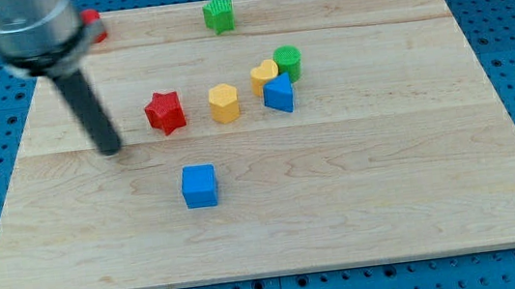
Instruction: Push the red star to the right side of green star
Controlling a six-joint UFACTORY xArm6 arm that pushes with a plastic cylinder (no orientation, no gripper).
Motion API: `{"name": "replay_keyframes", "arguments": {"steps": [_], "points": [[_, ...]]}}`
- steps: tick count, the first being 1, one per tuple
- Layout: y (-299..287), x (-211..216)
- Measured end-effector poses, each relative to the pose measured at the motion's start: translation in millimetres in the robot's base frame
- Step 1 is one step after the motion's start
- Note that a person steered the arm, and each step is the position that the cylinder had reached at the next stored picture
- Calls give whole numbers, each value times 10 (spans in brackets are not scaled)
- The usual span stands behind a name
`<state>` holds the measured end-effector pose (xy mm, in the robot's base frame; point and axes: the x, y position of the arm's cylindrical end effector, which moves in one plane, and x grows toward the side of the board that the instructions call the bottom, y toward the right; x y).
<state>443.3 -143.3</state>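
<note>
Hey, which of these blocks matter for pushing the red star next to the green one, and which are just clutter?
In the job: red star; green star; my tip, to the view's left of the red star.
Just lying about: yellow hexagon; yellow heart; green cylinder; blue triangular block; blue cube.

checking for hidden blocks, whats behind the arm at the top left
A red block peeks out at the view's top left; my arm covers most of it, so its shape cannot be told.

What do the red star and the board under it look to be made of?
Red star: apparently matte moulded plastic or foam, with uniform colour and no glare. Board: pale wood, with visible grain and plank seams. My tip sits at the view's left of the star.
</note>
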Motion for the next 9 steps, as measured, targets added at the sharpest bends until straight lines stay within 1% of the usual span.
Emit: {"name": "replay_keyframes", "arguments": {"steps": [1, 2, 3, 4, 6, 7, 8, 9], "points": [[436, -335], [372, -853], [825, -1171], [1479, -1256], [2602, -2016], [2627, -2018], [2333, -1989], [2336, -1989]]}}
